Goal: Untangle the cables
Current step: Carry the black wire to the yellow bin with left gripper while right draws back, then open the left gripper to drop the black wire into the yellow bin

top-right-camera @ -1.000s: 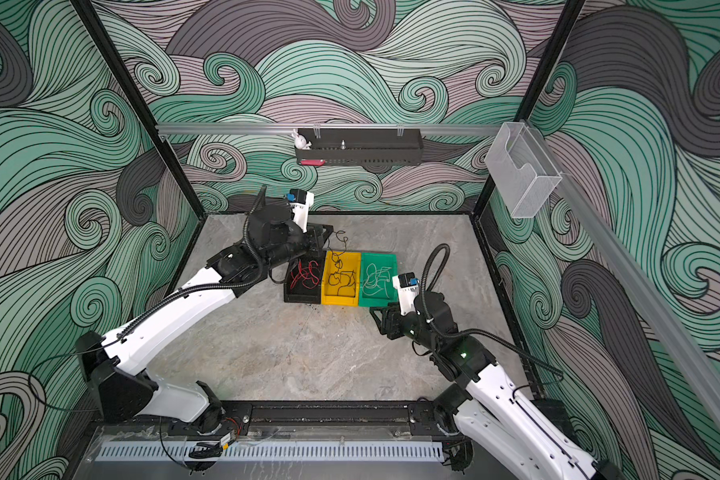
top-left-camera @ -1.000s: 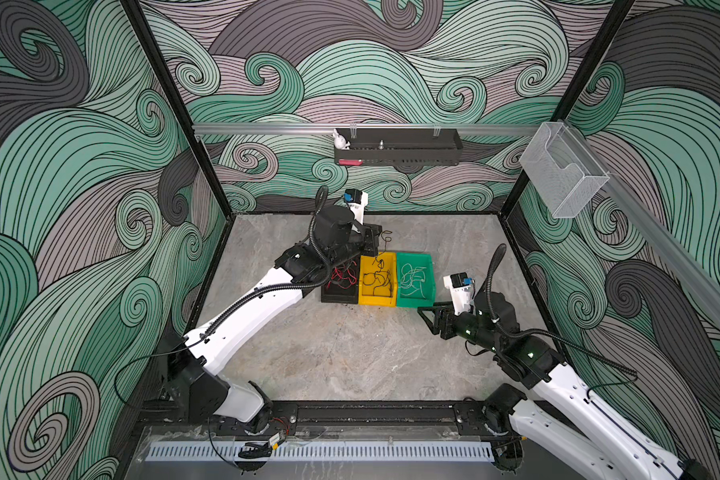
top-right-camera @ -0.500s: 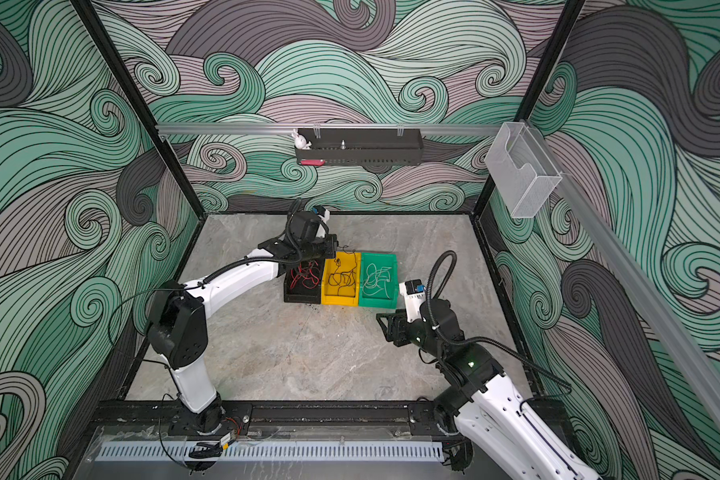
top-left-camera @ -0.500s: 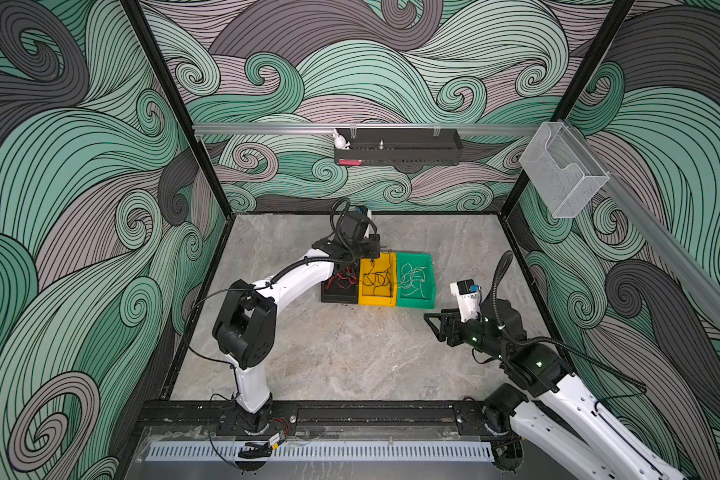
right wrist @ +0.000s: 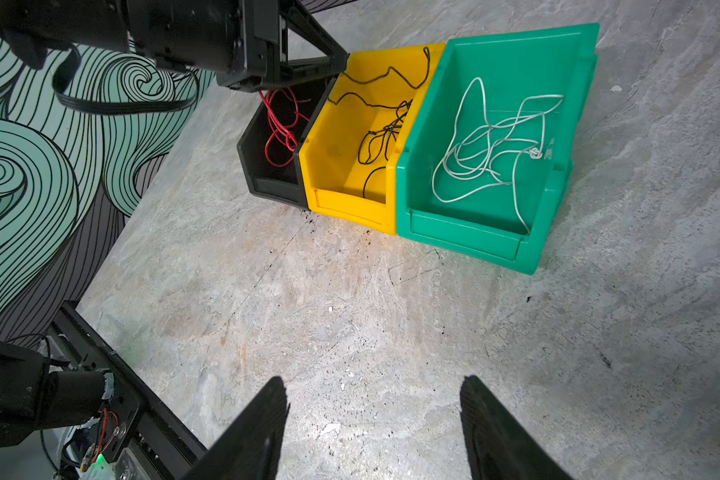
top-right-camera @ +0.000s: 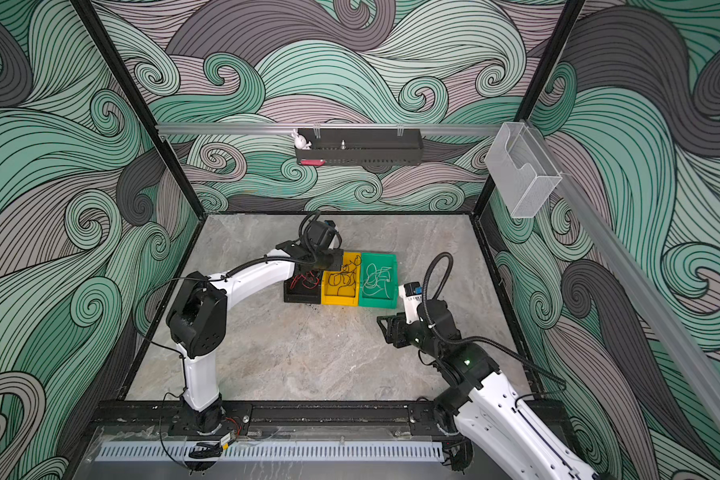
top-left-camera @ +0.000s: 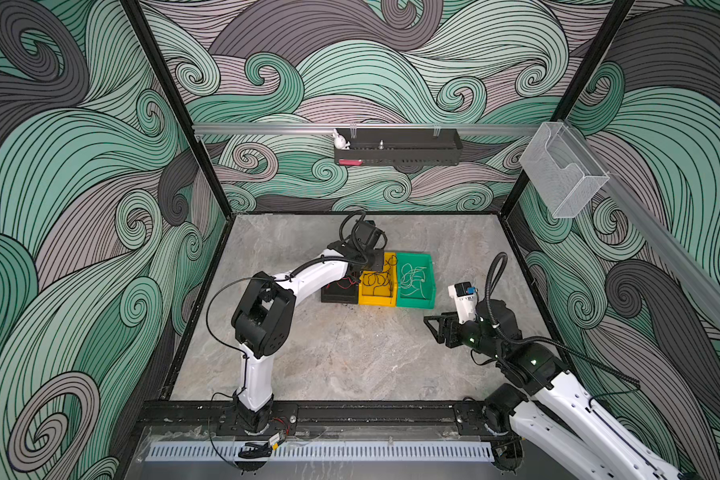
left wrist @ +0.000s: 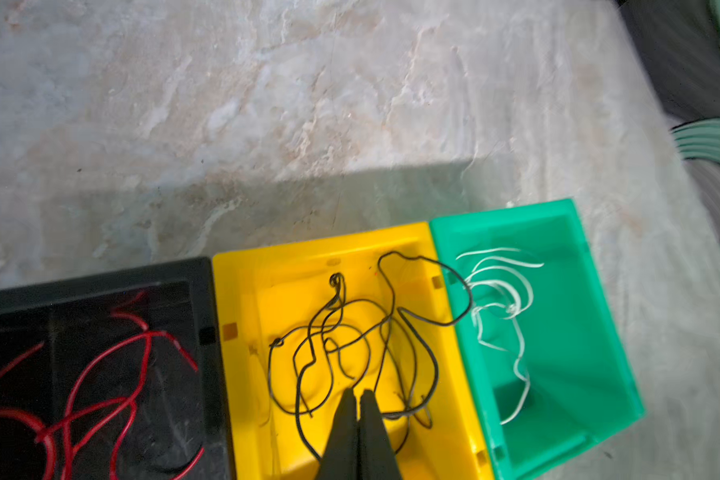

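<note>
Three bins stand side by side. The black bin holds the red cables, the yellow bin the black cables, and the green bin the white cables. One black loop rises by the yellow bin's wall next to the green bin. My left gripper is shut, its tips low over the black cables in the yellow bin; whether a strand is pinched does not show. My right gripper stands open over bare floor, in front of the green bin, with nothing between its fingers.
A black shelf with a small white figure hangs on the back wall. A wire-mesh holder sticks out from the right wall. A black frame rail runs along the floor's front edge.
The left arm has folded down and its gripper has dropped lower onto the yellow bin. The right gripper has barely moved, its jaws slightly wider.
</note>
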